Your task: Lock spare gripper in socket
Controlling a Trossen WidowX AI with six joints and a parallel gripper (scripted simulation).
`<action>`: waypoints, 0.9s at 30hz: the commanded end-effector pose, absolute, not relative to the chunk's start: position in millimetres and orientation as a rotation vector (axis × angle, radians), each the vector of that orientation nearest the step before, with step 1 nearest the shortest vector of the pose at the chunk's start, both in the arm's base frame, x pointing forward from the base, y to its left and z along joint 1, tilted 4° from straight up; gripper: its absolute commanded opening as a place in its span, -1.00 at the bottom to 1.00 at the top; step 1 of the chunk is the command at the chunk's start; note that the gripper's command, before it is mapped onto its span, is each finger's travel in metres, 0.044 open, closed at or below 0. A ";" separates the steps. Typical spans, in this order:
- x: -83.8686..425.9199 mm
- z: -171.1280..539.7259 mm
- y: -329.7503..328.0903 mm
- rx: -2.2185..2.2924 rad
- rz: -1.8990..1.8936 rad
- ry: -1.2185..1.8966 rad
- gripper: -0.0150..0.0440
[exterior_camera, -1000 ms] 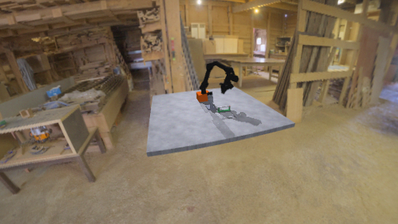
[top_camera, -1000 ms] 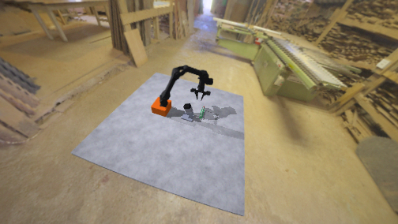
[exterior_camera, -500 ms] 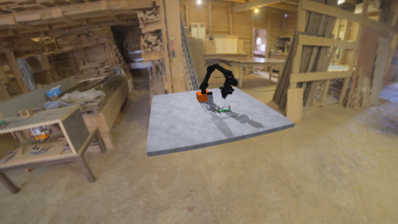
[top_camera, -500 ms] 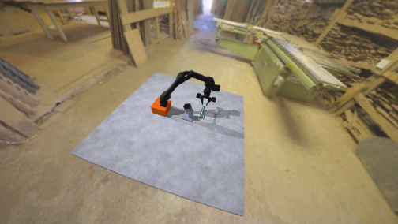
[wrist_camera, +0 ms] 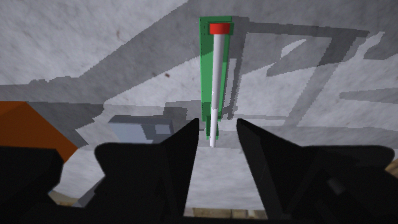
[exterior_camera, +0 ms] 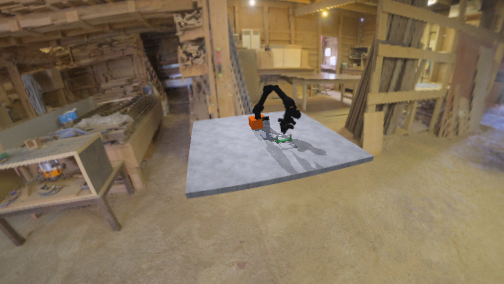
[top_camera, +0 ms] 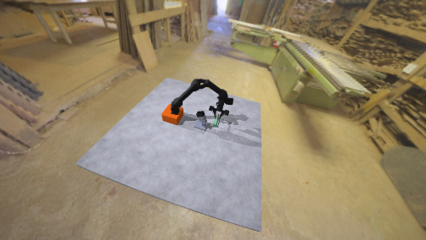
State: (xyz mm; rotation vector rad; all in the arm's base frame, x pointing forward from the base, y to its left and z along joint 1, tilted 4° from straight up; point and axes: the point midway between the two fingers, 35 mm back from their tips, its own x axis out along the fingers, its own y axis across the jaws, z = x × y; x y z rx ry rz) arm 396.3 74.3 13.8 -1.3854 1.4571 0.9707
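Gripper (top_camera: pixel 218 116) (exterior_camera: pixel 285 132) (wrist_camera: pixel 217 122): part-open, grasping nothing, above the red-headed lock pin (wrist_camera: pixel 217 75), which lies along the green cradle (top_camera: pixel 215 123) (exterior_camera: pixel 284 140) (wrist_camera: pixel 206 75). Centre the fingers across the shank, descend vertically, then close gently; avoid tilting the pin or striking the cradle.

Item: gap between the parted fingers of the hand (top_camera: pixel 218 115) (exterior_camera: pixel 285 132) (wrist_camera: pixel 218 121), opening toward the white rod (wrist_camera: pixel 216 90).
Item: green holder (top_camera: pixel 216 122) (exterior_camera: pixel 284 140) (wrist_camera: pixel 207 70), standing low on the counter (top_camera: pixel 169 169) (exterior_camera: pixel 240 165) (wrist_camera: pixel 142 82), lying alongside the rod and blocking that flank.
Item: grey mount (top_camera: pixel 201 125) (wrist_camera: pixel 137 131), black-topped, obstructing the holder's orange-base side; a narrow passage is separating the two.
Item: orange base (top_camera: pixel 172 115) (exterior_camera: pixel 255 122) (wrist_camera: pixel 30 130), bulking beyond the mount.
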 end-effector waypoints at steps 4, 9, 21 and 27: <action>395.7 1.5 74.8 -1.383 0.978 1.456 0.12; 396.0 -6.8 74.7 -1.383 0.978 1.456 0.12; 396.0 -26.6 74.1 -1.383 0.978 1.456 0.12; 395.6 -36.4 73.7 -1.383 0.978 1.456 0.12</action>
